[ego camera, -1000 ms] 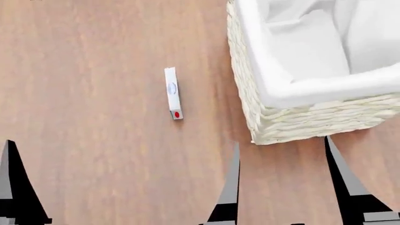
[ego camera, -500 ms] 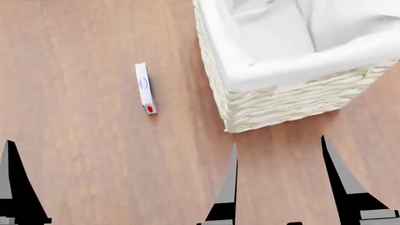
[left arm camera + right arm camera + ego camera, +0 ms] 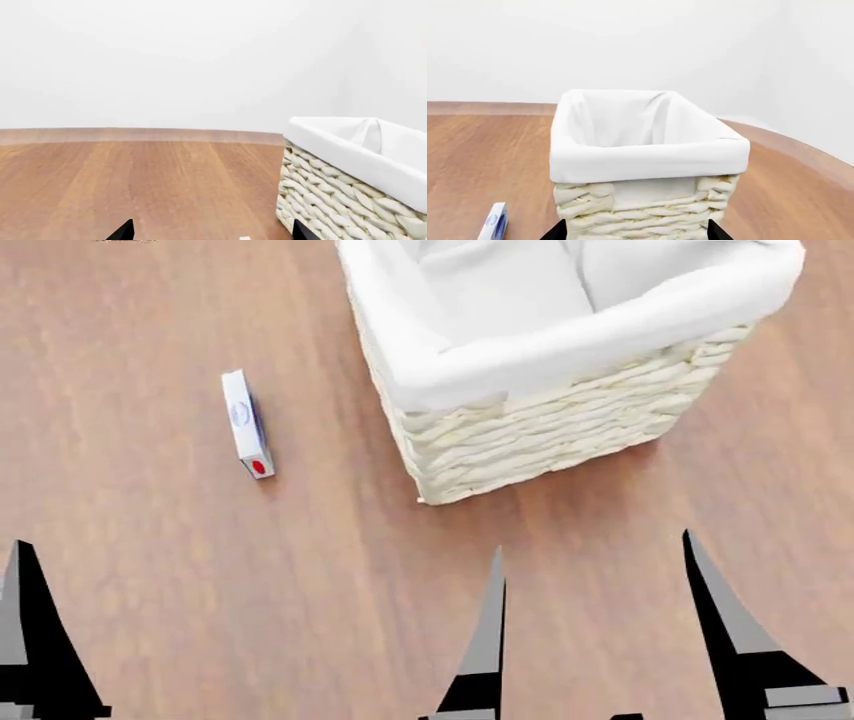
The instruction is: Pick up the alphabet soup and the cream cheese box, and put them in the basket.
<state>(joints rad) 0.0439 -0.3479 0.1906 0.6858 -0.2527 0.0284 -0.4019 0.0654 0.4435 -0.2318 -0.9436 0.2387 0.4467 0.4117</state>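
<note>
cream cheese box (image 3: 247, 424): standing on its thin edge on the wooden table (image 3: 160, 570), off to the left of the basket (image 3: 534, 440) and clear of it, red patch end toward me. It also peeks into the right wrist view.
alphabet soup: not in any view, so I can't say where it is.
basket: liner looks empty as far as I can see inside.
left gripper (image 3: 254, 640): fingers spread wide, nothing between them, low at the near edge.
right gripper (image 3: 594, 630): also wide apart and empty, pointed at the basket's front wall.
handling guess: the carton looks light and stiff-ish, and would probably tip easily if nudged. I'd pinch it across the two broad flat faces near the middle, gently so it doesn't crush.
</note>
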